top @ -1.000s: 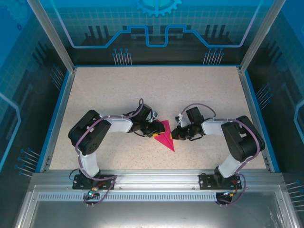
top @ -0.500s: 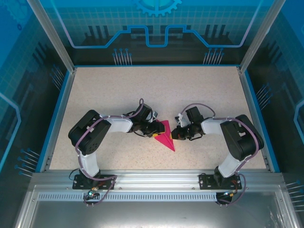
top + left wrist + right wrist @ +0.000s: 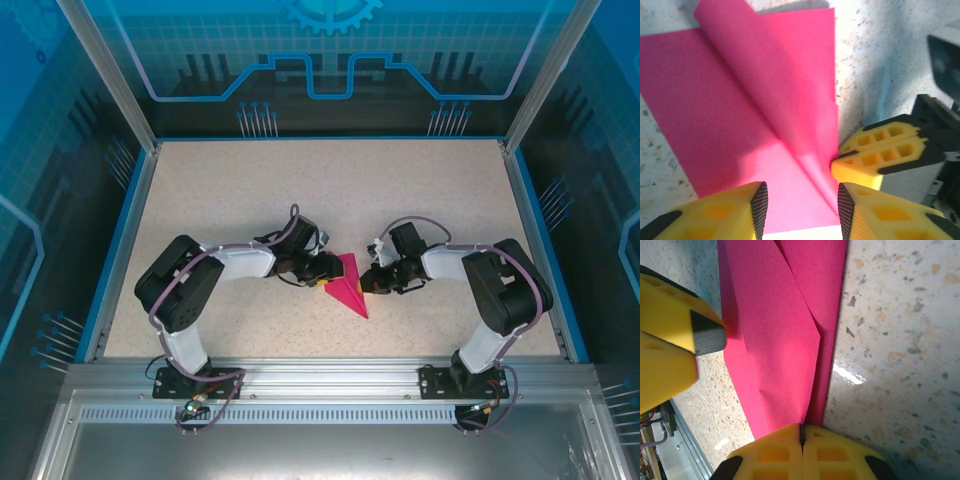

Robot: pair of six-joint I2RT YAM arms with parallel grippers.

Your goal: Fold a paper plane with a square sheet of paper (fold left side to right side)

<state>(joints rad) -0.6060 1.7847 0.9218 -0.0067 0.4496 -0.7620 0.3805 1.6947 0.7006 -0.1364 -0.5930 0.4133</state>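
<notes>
Since a second ago, my left arm's elbow has swung slightly outward to the left, while both grippers and the paper sit nearly where they were. From above, the square sheet of paper (image 3: pixel 347 285), creased into a pointed magenta shape, lies on the speckled table (image 3: pixel 250 200) between the two arms, its tip pointing toward the near edge.

Left wrist view: the left gripper (image 3: pixel 800 200) is released. Its yellow fingers stand apart, with the sheet (image 3: pixel 740 100) lying flat between them. One flap curls up off the layer beneath. The right gripper (image 3: pixel 875 155) touches the sheet's right edge with its fingertips.

Right wrist view: the right gripper (image 3: pixel 801 440) is clenched, jaws pressed together with no gap, and the folded flap's loose edge runs down to their seam. I cannot tell whether any paper is pinched between them. The left gripper (image 3: pixel 670 330) hovers at the sheet's left edge.

From above, the left gripper (image 3: pixel 325 280) and the right gripper (image 3: pixel 366 283) flank the sheet closely.
</notes>
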